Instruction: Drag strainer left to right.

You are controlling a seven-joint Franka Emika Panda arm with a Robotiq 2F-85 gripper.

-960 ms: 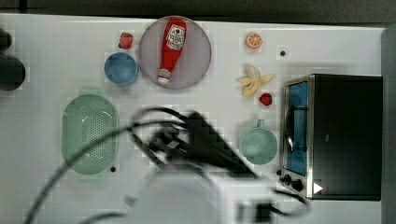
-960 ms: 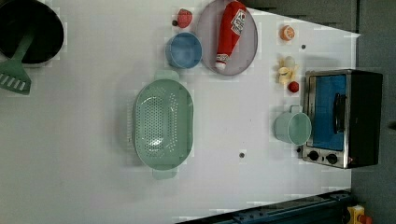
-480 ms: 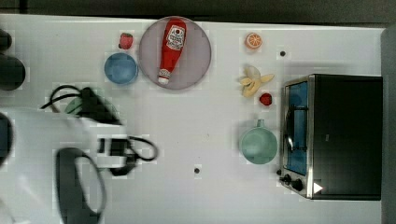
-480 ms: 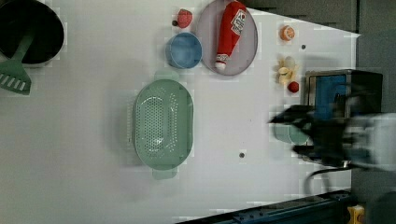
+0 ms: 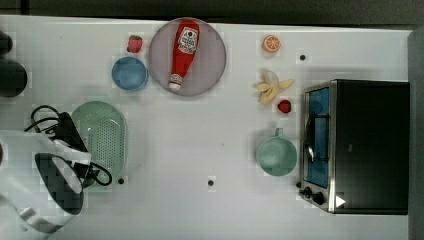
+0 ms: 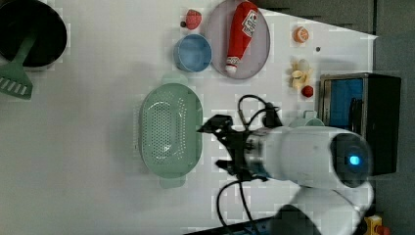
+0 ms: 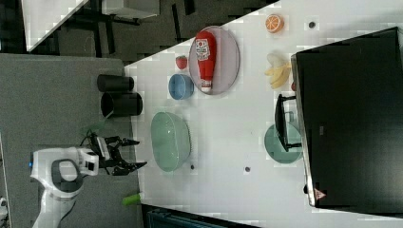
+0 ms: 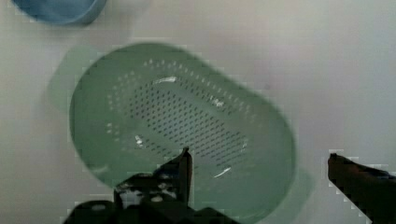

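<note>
The strainer (image 5: pixel 102 137) is a pale mint-green oval basin with a dotted inside, resting on the white table at the top view's left. The left view has the strainer (image 6: pixel 170 128) at mid-table, with my gripper (image 6: pixel 215 145) open just off its right rim. In the wrist view one fingertip (image 8: pixel 185 161) hangs over the strainer's (image 8: pixel 182 116) perforated inside and the other finger (image 8: pixel 348 170) lies outside the rim. Nothing is between the fingers. In the right view my gripper (image 7: pixel 134 153) hovers at the left of the strainer (image 7: pixel 170 141). My arm (image 5: pixel 50 175) covers the strainer's edge in the top view.
A round green mug (image 5: pixel 276 156) stands by the toaster oven (image 5: pixel 360 145) at the top view's right. A blue bowl (image 5: pixel 129 73), a plate with a ketchup bottle (image 5: pixel 184 45), a strawberry, banana and orange lie along the back. A black pot (image 6: pixel 32 32) holds a green spatula.
The arm swung from the table's middle to the top view's left and now sits over the strainer's side. The strainer has not moved.
</note>
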